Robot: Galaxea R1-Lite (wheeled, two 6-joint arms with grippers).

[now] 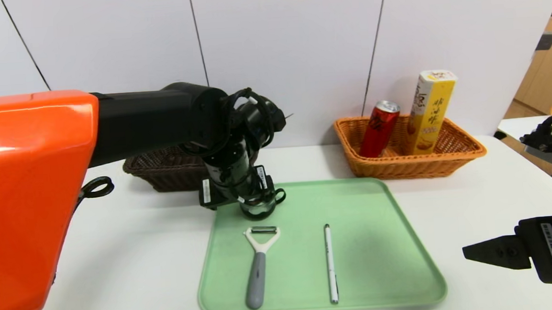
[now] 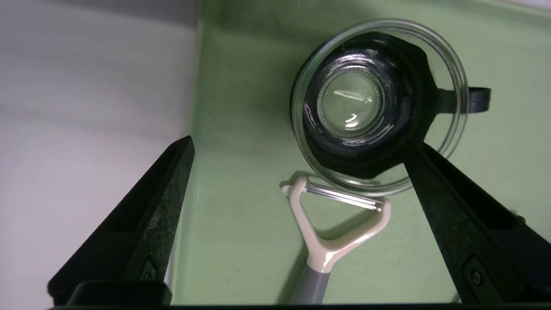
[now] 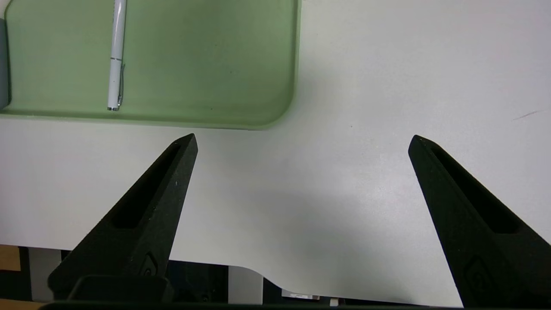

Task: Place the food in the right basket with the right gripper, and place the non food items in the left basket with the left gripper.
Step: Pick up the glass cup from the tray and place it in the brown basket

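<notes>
Far left of the green tray [image 1: 396, 243], toward the wall: the dark brown basket [image 1: 162, 174] on the white desk [image 1: 134, 259], largely hidden behind the left arm, contents not visible. Over the tray's far-left corner: the left claw [image 1: 258, 205], pointed straight down, prongs spread wide apart and gripping nothing. In the left wrist view, one finger [image 2: 142, 224] above the tray's edge and the desk beyond it, the other finger [image 2: 465, 215] at the rim of the dark glass cup [image 2: 379, 107]; cup upright on the tray, handle turned away from the open gap, contact between finger and rim not clear. Just nearer than the cup on the tray's left half: the peeler [image 1: 259, 266], flat, white head toward the cup, grey handle toward the near edge; head close beside the cup's rim in the wrist view. At the tray's middle: the thin white pen [image 1: 330, 263], flat, lengthwise, well apart from the peeler. Beyond the tray's far-right corner: the orange basket [image 1: 467, 155] on the desk, holding the red can [image 1: 379, 128] in its left part and the yellow snack box [image 1: 430, 112] upright beside it. Right of the tray's near corner: the right claw [image 3: 301, 142], parked over bare desk, prongs wide apart, empty.
</notes>
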